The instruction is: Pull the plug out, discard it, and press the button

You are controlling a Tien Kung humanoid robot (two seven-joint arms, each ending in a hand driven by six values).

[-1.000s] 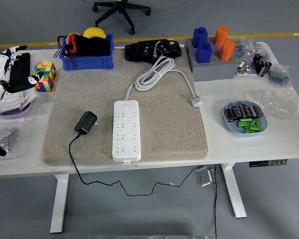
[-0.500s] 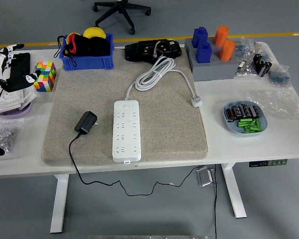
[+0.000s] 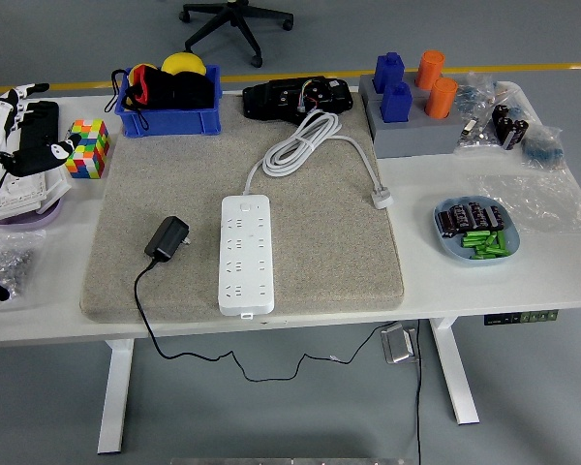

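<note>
Left hand (image 3: 19,136) still at far left; blue bin (image 3: 169,121) holds yellow ball (image 3: 184,63).

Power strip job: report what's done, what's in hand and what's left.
Done: the black plug lies on the grey mat, left of the white power strip, out of its sockets, its cable running off the table's near edge. In hand: nothing; the left hand is at the table's far left, away from the strip. Left: whether the button has been pressed cannot be told.

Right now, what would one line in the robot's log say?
black plug: out, lying on mat left of power strip | left hand: at far left table edge, not near plug | right hand: unseen
</note>
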